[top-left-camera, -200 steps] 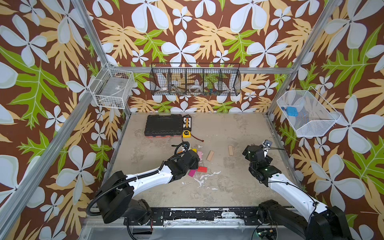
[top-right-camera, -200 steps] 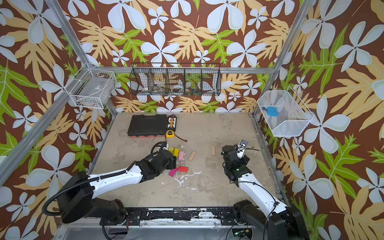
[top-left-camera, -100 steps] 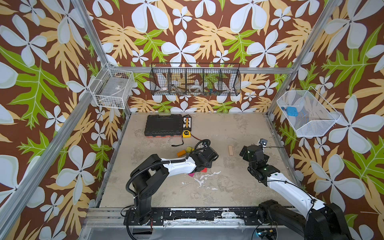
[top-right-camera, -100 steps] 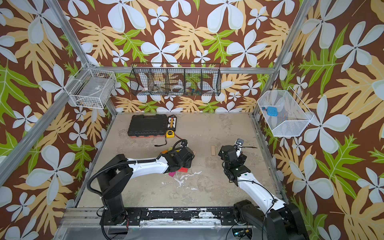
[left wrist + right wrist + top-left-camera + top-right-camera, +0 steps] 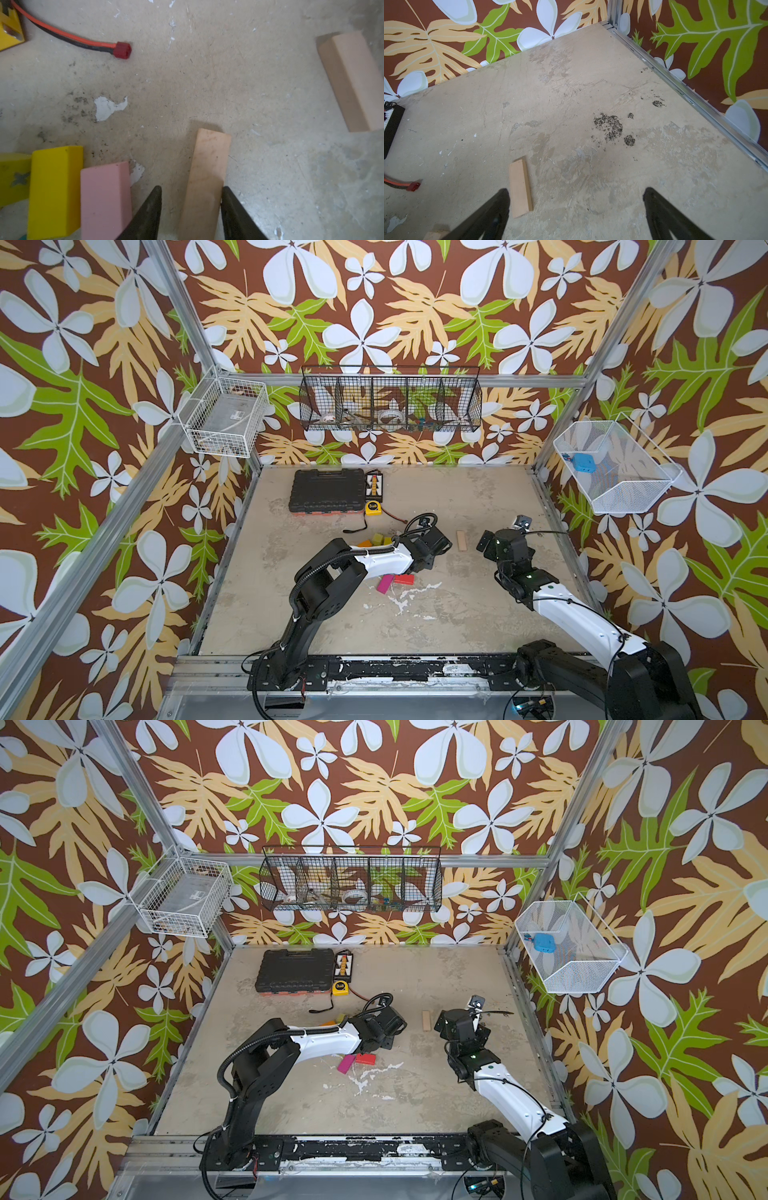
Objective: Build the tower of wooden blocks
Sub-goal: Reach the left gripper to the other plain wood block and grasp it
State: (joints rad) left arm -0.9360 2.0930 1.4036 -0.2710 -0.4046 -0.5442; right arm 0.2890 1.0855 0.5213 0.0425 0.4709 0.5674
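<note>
Tan plank [image 5: 204, 182], long axis running straight out from the wrist, lay between the left gripper's [image 5: 192, 193] narrowed fingers: one touched its edge, the other stood just apart. Both top views hid it under that wrist at frame centre, but showed the second plank [image 5: 460, 540] just right, before the wide-spread right gripper [image 5: 576, 192].

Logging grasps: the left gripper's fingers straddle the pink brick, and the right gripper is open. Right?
No. The left wrist view shows the left gripper straddling the tan plank; the pink brick lies beside it. The right gripper is open.
</note>
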